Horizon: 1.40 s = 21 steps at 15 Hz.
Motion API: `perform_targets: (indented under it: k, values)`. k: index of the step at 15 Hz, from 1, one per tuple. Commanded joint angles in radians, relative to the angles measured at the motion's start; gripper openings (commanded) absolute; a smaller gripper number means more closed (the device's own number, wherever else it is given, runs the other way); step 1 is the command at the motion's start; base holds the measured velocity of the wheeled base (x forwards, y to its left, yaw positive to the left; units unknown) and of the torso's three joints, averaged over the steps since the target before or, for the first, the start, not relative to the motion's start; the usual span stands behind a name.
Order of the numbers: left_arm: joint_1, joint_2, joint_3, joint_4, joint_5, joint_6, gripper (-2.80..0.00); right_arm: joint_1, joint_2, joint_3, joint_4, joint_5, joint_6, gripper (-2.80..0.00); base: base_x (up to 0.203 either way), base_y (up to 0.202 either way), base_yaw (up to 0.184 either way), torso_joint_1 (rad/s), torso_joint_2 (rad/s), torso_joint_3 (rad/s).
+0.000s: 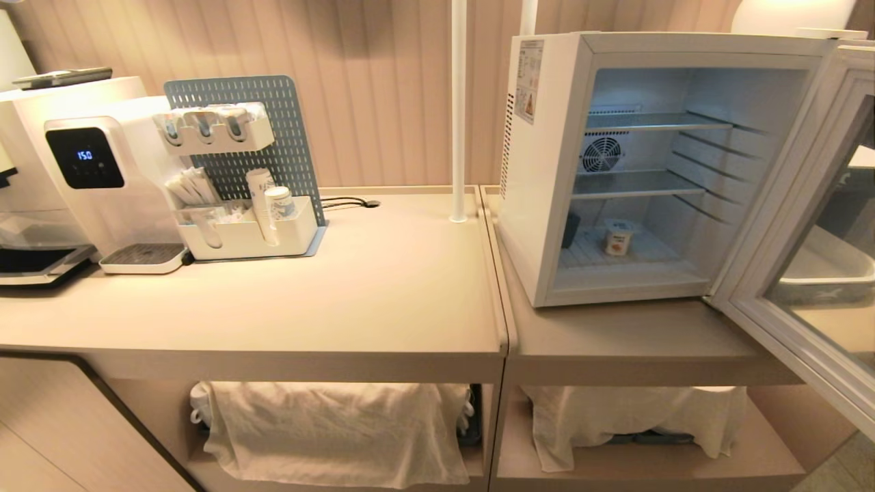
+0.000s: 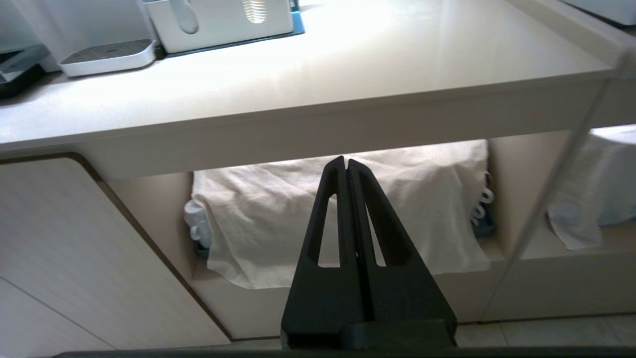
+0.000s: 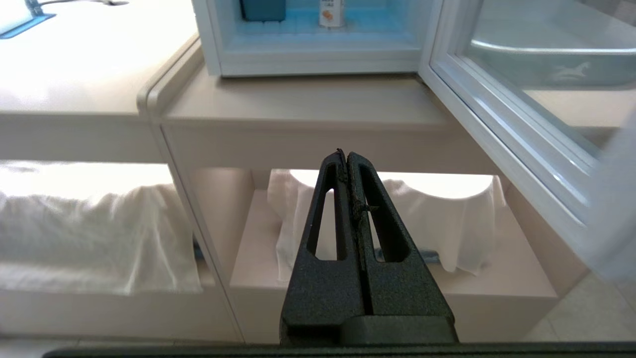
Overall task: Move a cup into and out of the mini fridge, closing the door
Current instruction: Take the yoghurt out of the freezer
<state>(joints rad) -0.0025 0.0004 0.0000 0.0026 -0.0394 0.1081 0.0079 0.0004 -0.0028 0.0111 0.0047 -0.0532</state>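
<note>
Jaws of both grippers are pressed closed and empty. Head view: the mini fridge [image 1: 547,171] fills the upper right, its door [image 1: 806,225] swung open at right, the cup [image 1: 618,238] upright on its floor. Left wrist view: the left gripper [image 2: 346,161] at center faces a draped cloth [image 2: 348,209] under the table [image 2: 298,89]. Right wrist view: the right gripper [image 3: 345,155] sits center, below the fridge at top.

The mini fridge [image 1: 547,171] mouth is wide open, with the door [image 1: 806,225] swung out to the right, so that side's blocked. Two shelves [image 1: 642,183] crowd the upper part; the bottom level has room beside the cup [image 1: 619,237]. The surface [image 1: 383,287] on the left is bare at the front.
</note>
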Motion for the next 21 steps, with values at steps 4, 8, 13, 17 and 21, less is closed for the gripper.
perform_targets:
  k: [4, 8, 13, 17, 21]
  values:
    - [0.001, -0.002, 0.000, 0.004, -0.002, -0.008, -2.80, 0.001, 0.001, 0.000, 0.003, 0.001, 0.000, -2.80, 0.171, 0.029, -0.007, 0.004, 0.00, -0.001]
    - [0.001, -0.002, 0.000, 0.004, -0.002, -0.011, -2.80, 0.001, 0.000, -0.005, -0.004, -0.004, 0.002, -2.80, 0.000, 0.000, 0.000, 0.000, 0.00, 0.000]
    - [0.001, -0.002, 0.000, 0.002, -0.001, -0.019, -2.80, 0.001, 0.185, -0.578, 0.094, -0.005, 0.038, -2.80, 0.000, 0.000, 0.000, 0.000, 0.00, 0.000]
    - [0.001, -0.002, 0.000, 0.000, 0.007, -0.042, -2.80, 0.004, 0.709, -0.889, 0.182, 0.006, 0.040, -2.80, 0.000, 0.000, 0.000, 0.000, 0.00, 0.000]
    - [0.001, -0.002, 0.000, 0.000, 0.007, -0.042, -2.80, 0.011, 1.146, -0.884, 0.217, 0.116, -0.044, -2.80, 0.000, 0.000, 0.000, 0.000, 0.00, 0.000]
